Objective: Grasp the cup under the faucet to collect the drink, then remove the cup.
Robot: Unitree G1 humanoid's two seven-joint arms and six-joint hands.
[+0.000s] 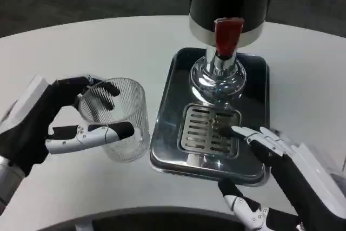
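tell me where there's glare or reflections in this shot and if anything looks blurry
Head view: bright specular highlights on the polished chrome dispenser base and the shiny steel drip tray, whose surface mirrors the surroundings; the ribbed clear glass cup catches soft light streaks; the red tap lever looks slightly soft; the white table is evenly lit, shadows faint.

One camera, high on robot's head or chest. Looks down, close, at white table (81,187). Left arm lower left of frame, right arm lower right.
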